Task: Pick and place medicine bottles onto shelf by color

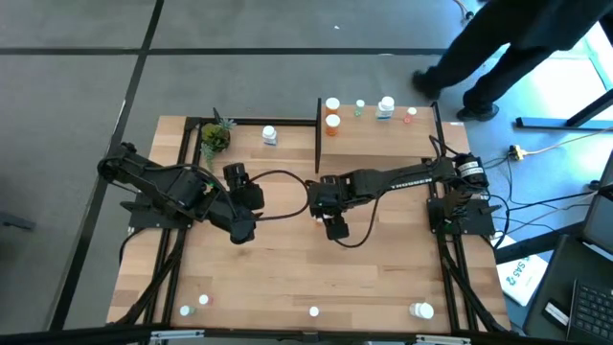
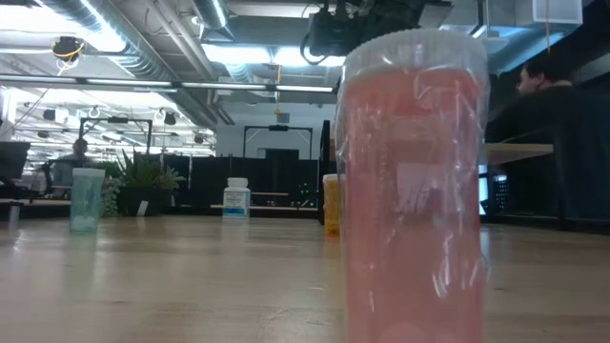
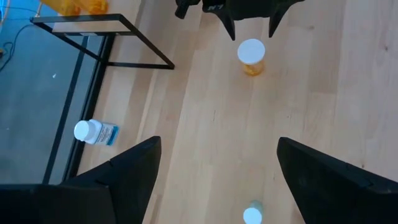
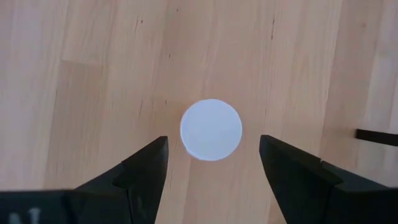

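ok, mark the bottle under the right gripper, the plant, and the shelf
orange bottle (image 3: 252, 55): left wrist view, on its white cap.
plant (image 1: 215, 136): high view, on the leaves.
shelf (image 1: 378, 132): high view, on bare board below the bottles.

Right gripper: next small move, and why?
Probably lower straight down, then close. The right gripper is open, its fingers either side of a white-capped orange bottle standing upright on the table, cap roughly centred between them, no contact visible. The left gripper waits open nearby.
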Tool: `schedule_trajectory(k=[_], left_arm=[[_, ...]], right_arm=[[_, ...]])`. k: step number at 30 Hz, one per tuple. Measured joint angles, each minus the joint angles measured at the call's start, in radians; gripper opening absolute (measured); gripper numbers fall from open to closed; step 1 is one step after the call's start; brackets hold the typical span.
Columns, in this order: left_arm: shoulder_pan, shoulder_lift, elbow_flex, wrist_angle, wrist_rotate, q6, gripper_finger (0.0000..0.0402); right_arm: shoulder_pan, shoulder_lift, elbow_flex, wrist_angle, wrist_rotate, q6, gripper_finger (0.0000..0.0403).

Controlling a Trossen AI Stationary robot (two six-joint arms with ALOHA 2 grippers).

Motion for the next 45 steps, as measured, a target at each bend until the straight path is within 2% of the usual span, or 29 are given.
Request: schedule_trajectory(k=[26,38,42,45], left_arm=[[0.0,0.0,0.0,0.0,0.0,0.0,0.0315],[0.0,0.0,0.0,0.003,0.0,0.0,0.0315],[0.0,0.0,0.0,0.007,0.0,0.0,0.0315],[0.0,0.0,0.0,0.007,0.0,0.0,0.0315]], right_arm=[[-0.014,-0.001,0.0,0.07,-0.002,0.086,0.0255],[-0.018,0.051,-0.001,0.071,-0.099,0.103,0.0256],[-0.028,0.065,-0.001,0.069,-0.204,0.071,0.0256],[-0.029,0.064,-0.001,0.084,-0.21,-0.003,0.0256]])
